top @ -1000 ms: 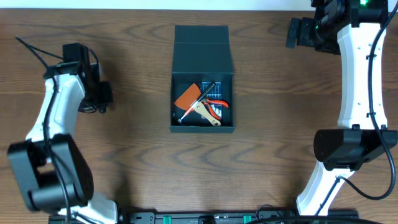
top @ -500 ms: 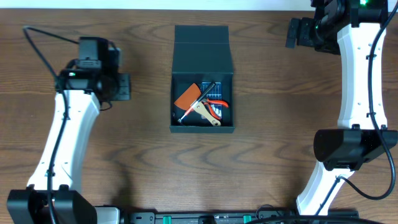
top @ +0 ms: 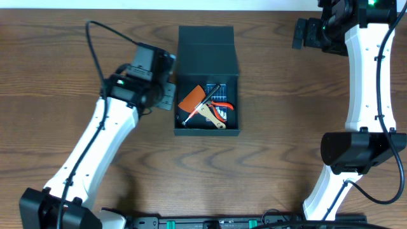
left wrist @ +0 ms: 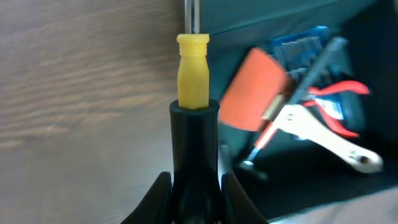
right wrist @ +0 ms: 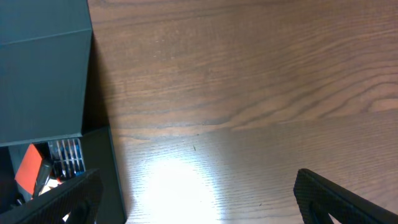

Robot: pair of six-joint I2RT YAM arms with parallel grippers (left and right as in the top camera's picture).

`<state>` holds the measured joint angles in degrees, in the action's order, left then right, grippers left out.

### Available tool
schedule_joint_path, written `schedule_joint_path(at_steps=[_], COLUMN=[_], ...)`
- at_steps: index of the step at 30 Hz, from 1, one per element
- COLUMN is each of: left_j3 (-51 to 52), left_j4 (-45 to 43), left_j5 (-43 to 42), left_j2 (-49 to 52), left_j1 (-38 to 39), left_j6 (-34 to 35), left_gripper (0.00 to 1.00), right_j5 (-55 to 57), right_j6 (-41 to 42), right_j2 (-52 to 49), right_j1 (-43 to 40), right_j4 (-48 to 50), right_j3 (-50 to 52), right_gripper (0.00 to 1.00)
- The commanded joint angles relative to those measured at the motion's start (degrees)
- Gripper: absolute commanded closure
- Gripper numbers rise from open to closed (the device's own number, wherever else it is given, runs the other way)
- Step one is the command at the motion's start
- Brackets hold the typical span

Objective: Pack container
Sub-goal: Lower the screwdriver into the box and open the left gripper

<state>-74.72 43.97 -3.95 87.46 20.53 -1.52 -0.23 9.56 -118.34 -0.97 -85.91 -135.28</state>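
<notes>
The container (top: 207,54) sits mid-desk (top: 273,165), lid flapped back, with pliers (top: 216,111) and an orange card (top: 191,98) inside. Your left tool (top: 166,95) hovers just beside its left wall, clamped on a yellow-handled screwdriver (left wrist: 193,68). Your right tool (top: 305,34) stands wide and holds nothing, well apart at the far right.

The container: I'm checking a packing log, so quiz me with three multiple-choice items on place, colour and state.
1. The left gripper is: A beside the container's left wall; B at the table's far right; C on the lid.
2. The screwdriver handle it holds is: A red; B yellow; C blue.
3. The right gripper is: A open; B shut on pliers; C shut empty.
Answers: 1 A, overhead shows it at that wall; 2 B, the wrist view shows yellow; 3 A, its fingers stand wide apart.
</notes>
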Motion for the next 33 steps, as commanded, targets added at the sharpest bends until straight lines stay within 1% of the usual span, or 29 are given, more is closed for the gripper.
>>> schedule_joint_path(at_steps=[1, 9, 15, 26, 30, 33], left_j3=[-1.3, -1.3, -1.3, -1.3, -1.3, -1.3], left_j4=[-1.0, -2.6, -2.5, -2.5, -2.5, -2.5], left_j5=[0.0, 0.0, -0.2, -0.2, -0.2, -0.1], left_j2=[-0.7, 0.5, 4.2, 12.1, 13.4, 14.4], left_j1=[2.8, 6.1, 7.3, 12.1, 12.4, 12.4], left_j6=[0.3, 0.3, 0.3, 0.2, -0.1, -1.5], left_gripper=[0.94, 0.94, 0.94, 0.94, 0.94, 0.94], right_j5=[0.0, 0.0, 0.0, 0.0, 0.0, 0.0], right_j6=[-0.8, -0.8, -0.8, -0.8, -0.8, -0.8], right_j2=[0.4, 0.4, 0.4, 0.4, 0.4, 0.4], right_j1=[0.2, 0.2, 0.2, 0.2, 0.2, 0.2], right_j4=[0.0, 0.0, 0.0, 0.0, 0.0, 0.0], right_j3=[-1.1, -1.1, -1.1, -1.1, -1.1, -1.1], right_gripper=[0.01, 0.01, 0.01, 0.01, 0.01, 0.01])
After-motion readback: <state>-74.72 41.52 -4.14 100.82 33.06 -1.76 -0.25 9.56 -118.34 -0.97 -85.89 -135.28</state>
